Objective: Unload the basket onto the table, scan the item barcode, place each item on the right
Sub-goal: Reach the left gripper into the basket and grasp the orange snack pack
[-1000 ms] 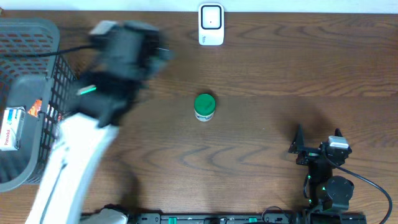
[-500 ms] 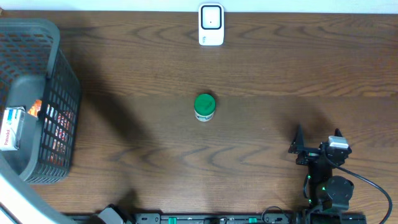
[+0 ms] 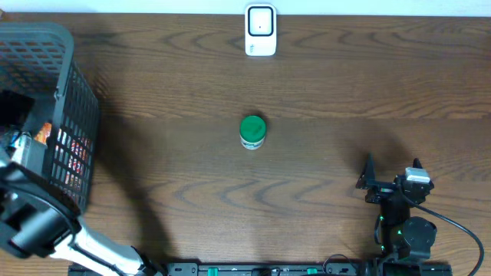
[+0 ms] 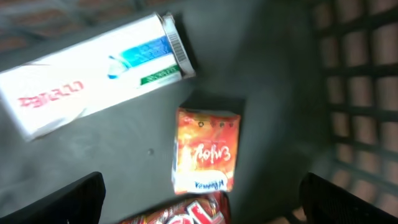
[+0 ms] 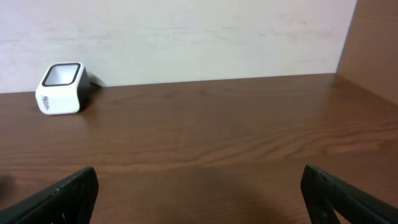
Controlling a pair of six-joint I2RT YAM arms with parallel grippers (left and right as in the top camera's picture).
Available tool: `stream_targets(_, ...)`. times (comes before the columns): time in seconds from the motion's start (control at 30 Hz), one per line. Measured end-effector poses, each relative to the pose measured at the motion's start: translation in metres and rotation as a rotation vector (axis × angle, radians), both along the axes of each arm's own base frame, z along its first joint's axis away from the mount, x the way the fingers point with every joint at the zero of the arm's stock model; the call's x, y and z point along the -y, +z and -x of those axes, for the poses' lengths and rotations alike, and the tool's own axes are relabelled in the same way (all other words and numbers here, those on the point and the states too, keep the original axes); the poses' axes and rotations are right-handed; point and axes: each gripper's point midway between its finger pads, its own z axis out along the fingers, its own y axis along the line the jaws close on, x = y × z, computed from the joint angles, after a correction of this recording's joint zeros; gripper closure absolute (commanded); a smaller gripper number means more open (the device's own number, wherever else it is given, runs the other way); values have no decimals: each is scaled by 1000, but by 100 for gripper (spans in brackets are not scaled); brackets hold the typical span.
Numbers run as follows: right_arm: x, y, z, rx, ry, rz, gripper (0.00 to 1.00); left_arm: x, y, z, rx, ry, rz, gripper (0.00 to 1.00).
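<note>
Left gripper [image 4: 199, 202] is held over the floor of a dark grey plastic mesh basket [image 3: 80, 130], its jaws spread wide with nothing pinched between them. Below it, a long white cardboard box with blue and red print [image 4: 93, 74] is seen lying flat, a barcode showing at one end. Just beside that box an orange rectangular packet [image 4: 206, 149] is laid, and a red glossy packet [image 4: 180, 214] is partly cut off at the frame's lower edge. A small round container with a green lid [image 3: 252, 131] is set near the middle of the brown wooden table [image 3: 345, 92], well apart from the basket. A white barcode scanner with a dark window [image 3: 261, 31] is placed at the far edge. The right gripper [image 3: 387, 182] is parked at the near right, jaws likewise spread and empty.
</note>
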Motion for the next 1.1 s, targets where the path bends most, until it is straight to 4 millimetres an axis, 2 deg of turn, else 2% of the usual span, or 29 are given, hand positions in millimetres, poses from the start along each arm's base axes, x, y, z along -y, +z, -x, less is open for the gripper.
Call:
stream_targets(0.13,0,0,0,0,0,0,1,8,-36,-13,-52,-55,37,0)
stream_targets(0.3,0,0,0,0,0,0,1,23,-67,-28,-100,-109,54,0)
stream_targets(0.53,0,0,0,0,0,0,1,32,-95,-29,-196,-125,36,0)
stream_targets(0.67,0,0,0,0,0,0,1,28,-97,-25,-215,-101,24,1)
stream_targets(0.83,0,0,0,0,0,0,1,28,-97,-24,-219,-80,27,34)
stream_targets(1.1,0,0,0,0,0,0,1,32,-98,-11,-258,-63,64,45)
